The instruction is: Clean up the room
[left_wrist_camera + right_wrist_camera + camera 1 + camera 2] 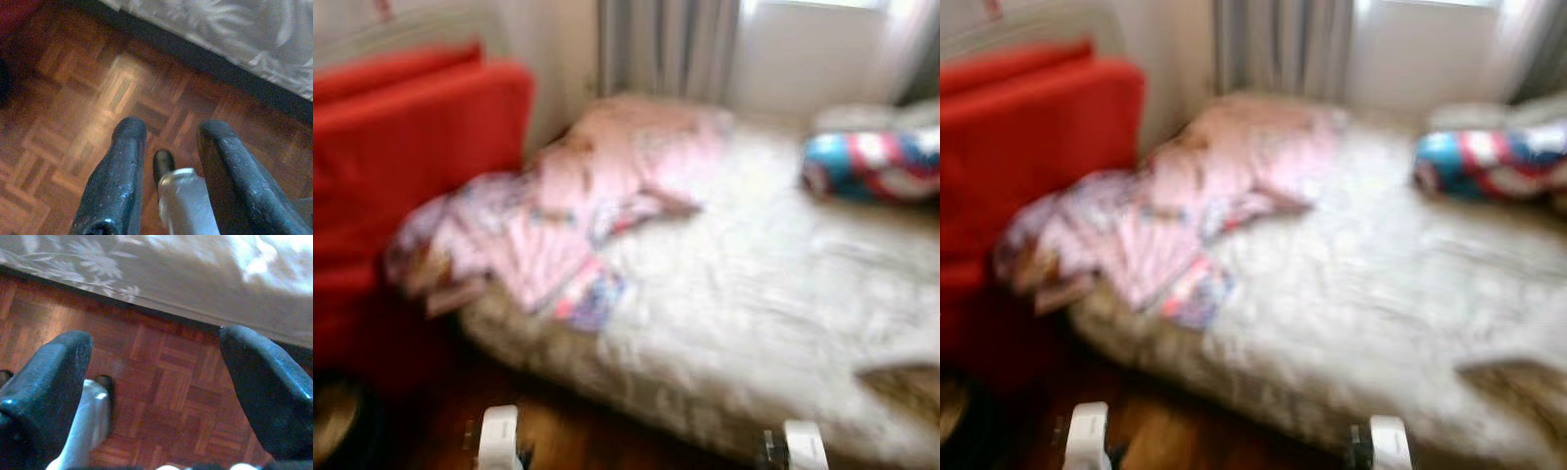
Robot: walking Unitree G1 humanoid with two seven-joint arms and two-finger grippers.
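From the head camera, blurred, a bed (783,323) with a pale cover filled the room's middle, a crumpled pink blanket (558,225) heaped at its near-left corner beside a red chair (401,176), and a blue, red and white pillow (871,164) lay at the far side. In the left wrist view, the left gripper (168,147) hung over the parquet floor (73,98), jaws apart and empty. In the right wrist view, the right gripper (151,367) hung beside the bed's edge, jaws wide apart. The blur could spoil any reach; a mistimed grab might drag the blanket onto the floor.
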